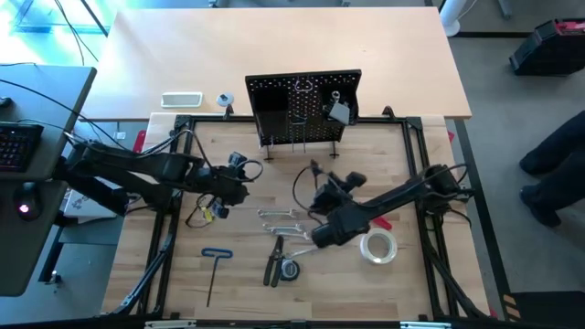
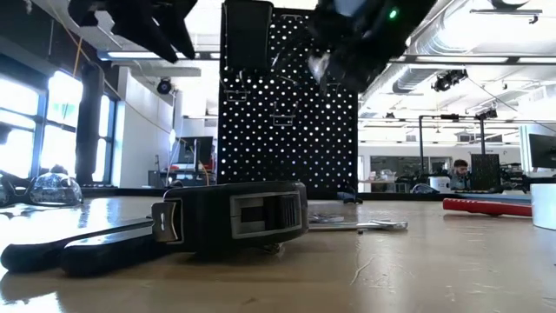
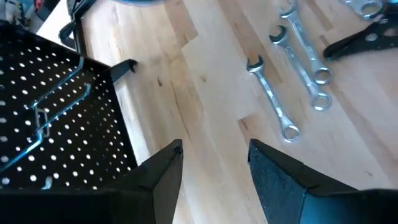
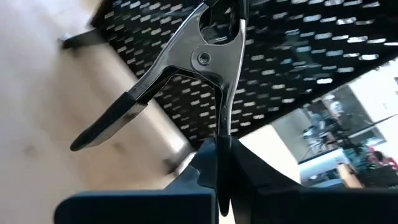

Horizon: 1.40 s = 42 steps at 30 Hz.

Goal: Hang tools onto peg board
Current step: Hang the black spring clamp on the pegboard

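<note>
Right hand [image 4: 217, 155] pinches a spring clamp [image 4: 186, 68] (jaws cut off); left hand [image 3: 214, 162] gapes empty.

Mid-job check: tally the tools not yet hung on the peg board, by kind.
Silver wrenches: 4
Pliers: 1
Tape measure: 1
Blue T-handle hex key: 1
Clear tape roll: 1
Red-handled tool: 1
Safety glasses: 1
Spring clamp, held in right gripper: 1
Total: 11
</note>
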Motion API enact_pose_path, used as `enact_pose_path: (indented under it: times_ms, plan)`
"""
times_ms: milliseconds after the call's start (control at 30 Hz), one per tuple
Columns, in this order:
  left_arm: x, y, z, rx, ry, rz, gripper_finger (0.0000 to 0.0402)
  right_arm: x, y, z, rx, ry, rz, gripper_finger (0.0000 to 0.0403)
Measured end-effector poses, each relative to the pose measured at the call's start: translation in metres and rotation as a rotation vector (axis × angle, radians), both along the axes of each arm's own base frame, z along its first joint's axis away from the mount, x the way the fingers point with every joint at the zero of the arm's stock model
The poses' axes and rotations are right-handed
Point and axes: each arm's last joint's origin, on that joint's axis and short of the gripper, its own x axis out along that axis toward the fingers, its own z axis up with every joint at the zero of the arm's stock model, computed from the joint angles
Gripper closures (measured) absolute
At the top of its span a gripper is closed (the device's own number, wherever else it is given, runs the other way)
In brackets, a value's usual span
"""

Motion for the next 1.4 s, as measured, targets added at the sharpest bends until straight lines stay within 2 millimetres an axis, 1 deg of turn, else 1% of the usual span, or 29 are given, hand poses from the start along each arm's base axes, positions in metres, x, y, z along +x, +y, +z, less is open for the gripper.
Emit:
enact_pose_path:
  times_ms: [100,167,267,400,533,633,700,867,933,1067,1200,1267,1400]
  plan:
    - [-0.009,0.001,0.005,-0.036,-0.011,0.003,0.0227,-0.011,-0.005,0.018,-0.023,-0.066,0.001,0.0398]
    - [-0.015,0.002,0.006,-0.053,-0.03,0.017,0.0227,-0.019,-0.013,0.029,-0.023,-0.067,0.002,0.0398]
    - [-0.026,0.003,0.001,-0.067,-0.047,0.027,0.0227,-0.035,-0.025,0.042,-0.038,-0.117,-0.01,0.0398]
    - [-0.038,0.005,-0.013,-0.08,-0.057,0.041,0.0227,-0.059,-0.036,0.051,-0.024,-0.174,-0.021,0.0398]
    - [-0.045,0.006,-0.026,-0.09,-0.072,0.045,0.0227,-0.08,-0.041,0.053,0.005,-0.218,-0.006,0.0398]
    - [-0.046,0.006,-0.032,-0.096,-0.094,0.04,0.0227,-0.087,-0.041,0.049,0.063,-0.23,0.034,0.0398]
    - [-0.046,0.006,-0.036,-0.097,-0.095,0.031,0.0227,-0.087,-0.04,0.042,0.137,-0.198,0.089,0.0398]
    - [-0.042,0.006,-0.037,-0.097,-0.119,0.021,0.0227,-0.077,-0.036,0.025,0.356,-0.186,0.358,0.0398]
    - [-0.042,0.005,-0.037,-0.094,-0.126,0.016,0.0227,-0.076,-0.036,0.018,0.394,-0.216,0.432,0.0398]
    - [-0.041,0.005,-0.035,-0.101,-0.147,0.019,0.0227,-0.08,-0.047,0.006,0.349,-0.279,0.438,0.0398]
    - [-0.04,0.005,-0.034,-0.107,-0.167,0.021,0.0227,-0.084,-0.066,-0.004,0.28,-0.36,0.401,0.0398]
    - [-0.039,0.005,-0.033,-0.108,-0.173,0.02,0.0227,-0.087,-0.076,-0.008,0.227,-0.393,0.355,0.0398]
    - [-0.039,0.005,-0.033,-0.106,-0.178,0.023,0.0227,-0.088,-0.089,-0.009,0.115,-0.408,0.276,0.0398]
